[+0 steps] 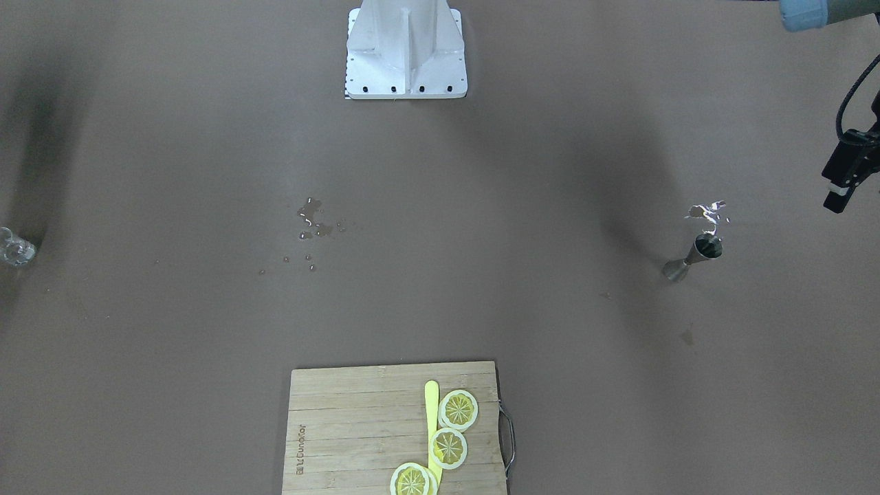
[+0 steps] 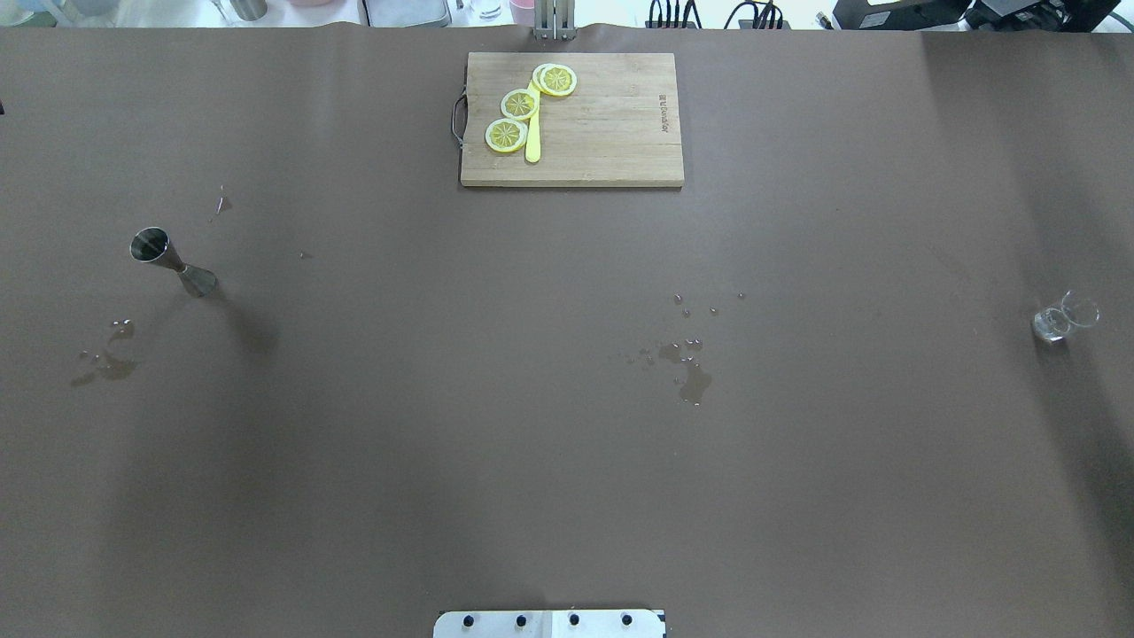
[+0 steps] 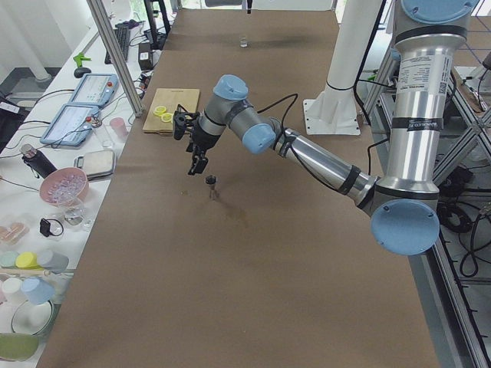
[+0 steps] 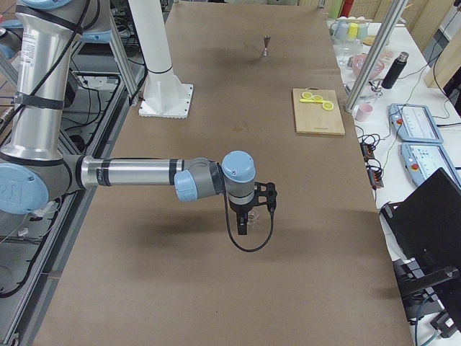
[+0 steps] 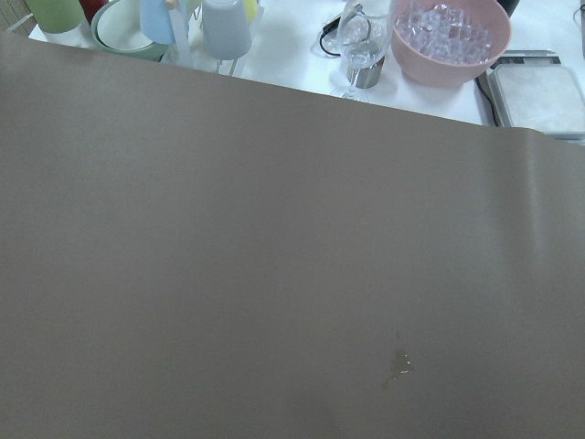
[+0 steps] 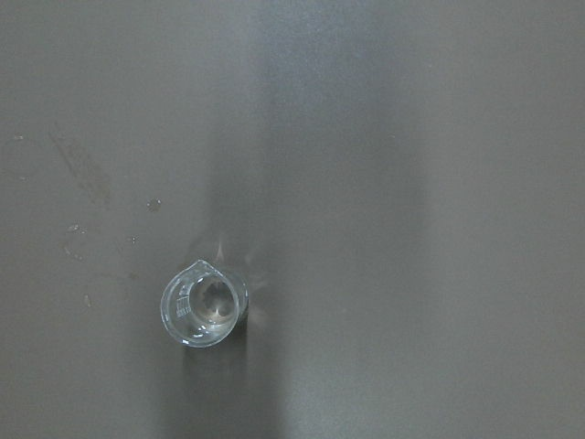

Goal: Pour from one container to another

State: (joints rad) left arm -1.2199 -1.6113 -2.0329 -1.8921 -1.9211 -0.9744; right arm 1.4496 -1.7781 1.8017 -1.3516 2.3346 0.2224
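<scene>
Jigger [image 2: 173, 262] and glass [image 6: 203, 306] stand upright, well apart on surface [image 2: 443, 443]; contents unclear. Only the right wrist view looks into glass. Left claw [image 3: 196, 163], right claw [image 4: 244, 226]: both open.

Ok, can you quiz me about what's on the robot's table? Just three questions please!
1. True or false: the jigger stands upright on the table, and no gripper holds it.
2. What lies on the cutting board? A) lemon slices B) ice cubes C) a banana
3. Fill in the word: the glass tumbler stands far out on the robot's ____ side.

Key: 1 true; 2 A; 3 right.
</scene>
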